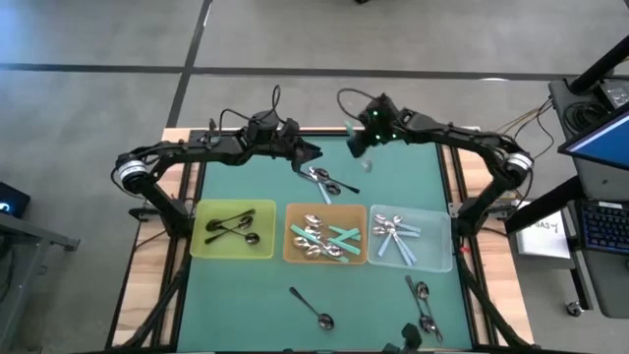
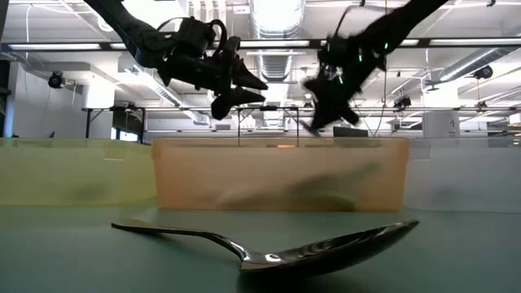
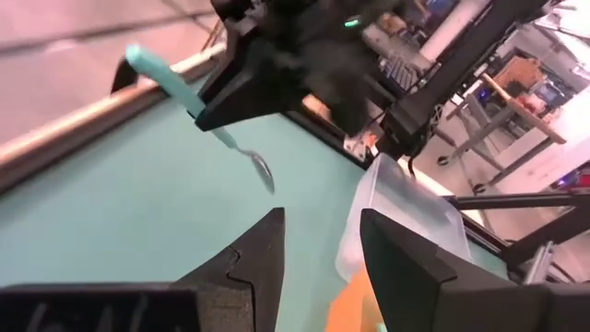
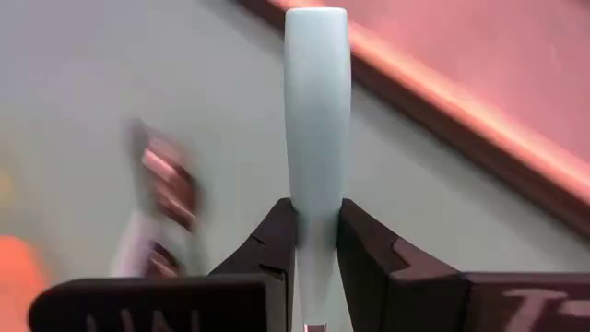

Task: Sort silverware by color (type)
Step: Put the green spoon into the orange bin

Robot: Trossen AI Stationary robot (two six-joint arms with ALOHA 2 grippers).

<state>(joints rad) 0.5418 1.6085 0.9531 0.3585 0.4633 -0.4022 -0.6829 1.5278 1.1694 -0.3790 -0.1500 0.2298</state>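
The right claw [image 4: 316,242] is clamped on a pale spoon [image 4: 316,101], the left claw [image 3: 320,258] is apart, and a loose pinch could drop the spoon.

Right gripper [image 1: 356,144] hangs over the far edge of the green mat [image 1: 236,305], a pale spoon [image 1: 362,157] in its grip. Left gripper [image 1: 307,154] hovers beside it, above a loose pile of spoons [image 1: 324,181]. Nearer, 3 trays sit in a row: yellow tray [image 1: 201,241], orange tray [image 1: 291,210], clear tray [image 1: 439,241], each with spoons inside.
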